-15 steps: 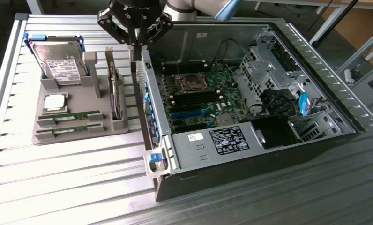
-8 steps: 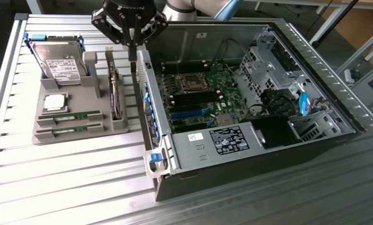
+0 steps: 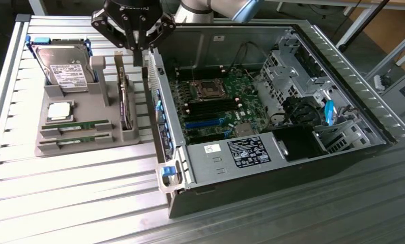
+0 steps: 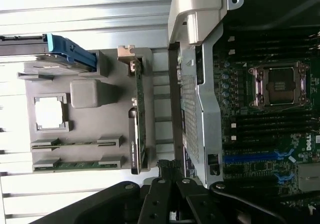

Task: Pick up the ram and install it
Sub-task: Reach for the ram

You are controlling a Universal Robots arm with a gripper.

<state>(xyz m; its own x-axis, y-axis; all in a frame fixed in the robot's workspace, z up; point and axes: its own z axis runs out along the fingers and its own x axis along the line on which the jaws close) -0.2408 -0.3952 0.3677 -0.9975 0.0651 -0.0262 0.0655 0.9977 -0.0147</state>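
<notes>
Ram (image 3: 77,124) is standing on edge in the gray holder tray (image 3: 94,114), just beside the processor chip (image 3: 58,111). I am watching the gripper (image 3: 140,48) hanging clenched, grasping nothing, above the tray's edge by the open computer case (image 3: 209,162).

Exterior view, top of frame, left of centre: gripper (image 3: 136,46) is black, with an angular body and hinged side links. Pale lettering (image 3: 136,8) runs across its upper face. Arm (image 3: 201,8) is a light grey tube; joint cap (image 3: 249,9) is blue-grey. Wrist view: matte black link bars (image 4: 150,204), with a round silver pin (image 4: 129,186) at each pivot.
</notes>
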